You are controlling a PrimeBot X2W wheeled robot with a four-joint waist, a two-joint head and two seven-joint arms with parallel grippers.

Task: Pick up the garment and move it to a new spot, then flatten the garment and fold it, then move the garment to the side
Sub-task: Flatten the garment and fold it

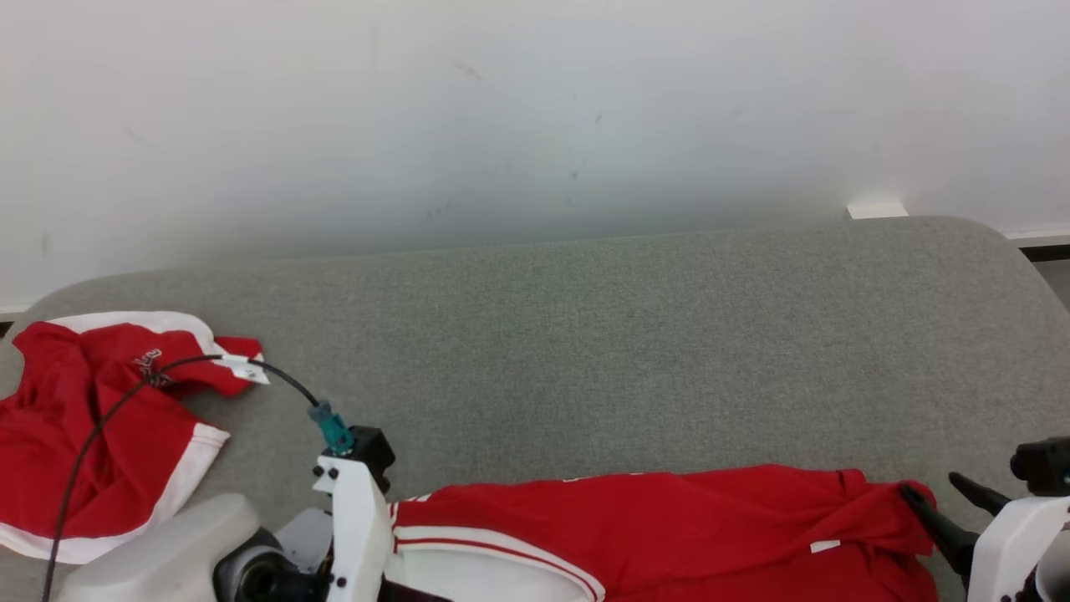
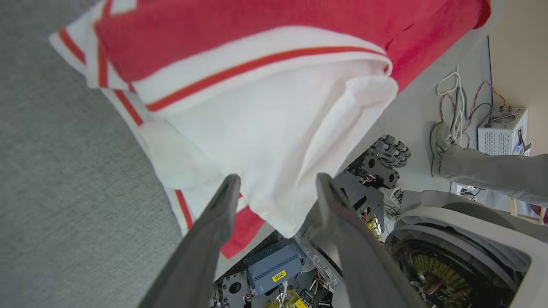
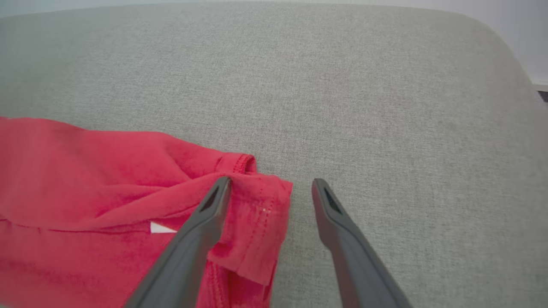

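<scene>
At the table's near edge the garment lies stretched along that edge, its long axis running from the table's left side to its right. The white, red-striped end points to the table's left and the plain red, hemmed end to its right. The left gripper hangs at the white end with its two fingers spread wide and nothing pinched. The left wrist view adds that this white fold overhangs the table's near edge. It also shows the robot's base below the table, and on the floor beside the table a shoe, a grey trouser leg and a white box with cables. The right gripper is at the red end, fingers likewise apart. The right wrist view supplies the detail here: one finger lies over the hem corner while the other stands over bare table just beside the cloth. Farther back on the table's left side, well apart from the garment, a second garment lies crumpled, red with white borders, and a black cable crosses it. Beyond the table's far edge rises a pale wall.
</scene>
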